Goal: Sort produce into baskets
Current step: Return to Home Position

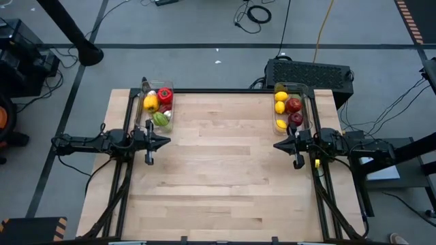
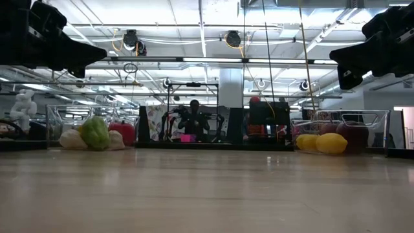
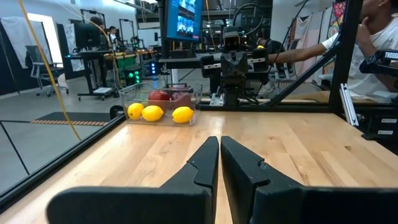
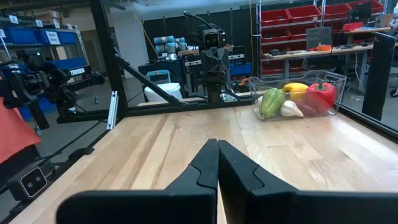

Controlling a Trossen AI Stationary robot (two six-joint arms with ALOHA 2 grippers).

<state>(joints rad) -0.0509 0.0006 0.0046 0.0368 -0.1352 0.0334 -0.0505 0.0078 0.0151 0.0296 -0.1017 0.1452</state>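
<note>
Two clear baskets stand at the table's far corners. The left basket [image 1: 157,105] holds a red pepper [image 1: 164,95], a yellow pepper [image 1: 150,103], a green pepper [image 1: 161,119] and white garlic [image 4: 290,109]. The right basket [image 1: 290,107] holds lemons [image 1: 281,96] and red apples [image 1: 293,104]. My left gripper [image 1: 167,141] waits shut at the table's left edge, pointing level toward the middle. My right gripper [image 1: 277,145] waits shut at the right edge, facing it. In the wrist views, my left gripper [image 3: 220,142] and my right gripper [image 4: 217,145] hold nothing.
The bare wooden tabletop [image 1: 225,184] stretches between the two arms. A black box with cables [image 1: 310,73] sits behind the table's far right corner. People show in the room beyond the table, one [image 2: 194,116] straight behind it.
</note>
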